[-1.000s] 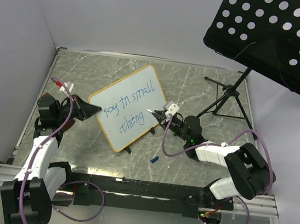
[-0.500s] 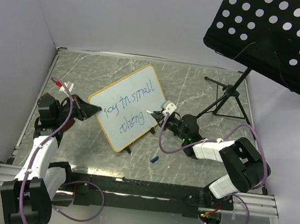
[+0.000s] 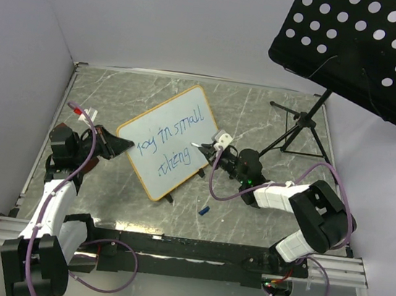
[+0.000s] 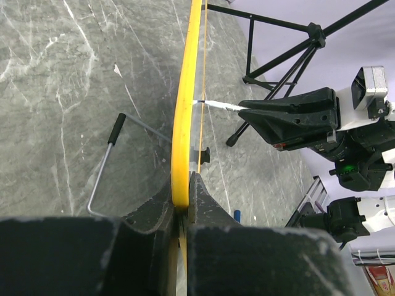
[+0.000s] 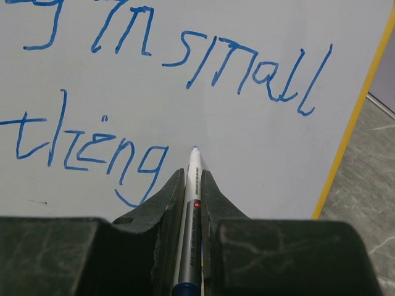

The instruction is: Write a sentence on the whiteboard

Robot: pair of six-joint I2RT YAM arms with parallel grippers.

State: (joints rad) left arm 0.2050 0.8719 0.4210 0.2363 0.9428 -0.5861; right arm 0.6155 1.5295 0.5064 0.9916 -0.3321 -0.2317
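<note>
A slim white marker with a blue rear end sat clamped in the right pincer, its tip poking out just ahead of it. A small blue cap lay on the grey marble-patterned counter, near that pincer on the side toward the arm bases. A black perforated music-stand panel hung well beyond the pincer and to its right, carried on a thin black tripod whose feet rested on the counter.

Ahead of the right arm's matt black plastic fingers, the whiteboard shows a smooth, glossy white face (its yellow frame looks plastic); between them, a glossy plastic marker; beside them, marble-patterned surface.
</note>
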